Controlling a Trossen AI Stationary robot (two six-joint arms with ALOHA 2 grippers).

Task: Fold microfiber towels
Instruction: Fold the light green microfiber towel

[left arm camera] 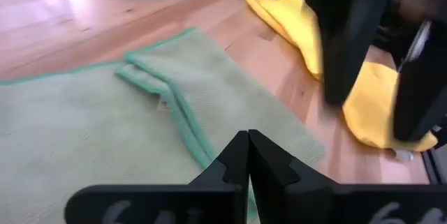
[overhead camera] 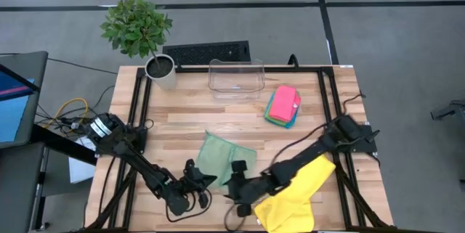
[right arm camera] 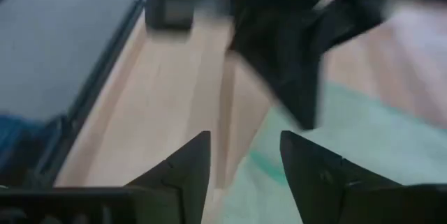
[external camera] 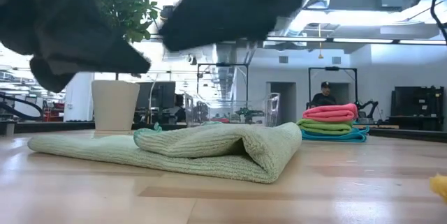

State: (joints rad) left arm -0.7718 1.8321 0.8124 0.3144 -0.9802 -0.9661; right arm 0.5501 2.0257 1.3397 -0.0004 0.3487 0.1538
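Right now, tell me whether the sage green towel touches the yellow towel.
Apart. The left wrist view shows bare wood between the sage green towel and the yellow towel.

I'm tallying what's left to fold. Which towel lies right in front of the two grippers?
The pale sage green towel, partly folded at mid-table. The yellow towel sits under the right arm, and the pink towel tops the finished stack.

A light wooden plank tabletop (overhead camera: 182, 120) with a black metal frame carries a leafy green plant in a white pot (overhead camera: 160, 71) at its far left corner. A clear plastic bin (overhead camera: 235, 78) stands near the far edge, just beside a black keyboard (overhead camera: 206, 52). In the low view, a person in dark clothes (external camera: 323, 95) sits far behind.
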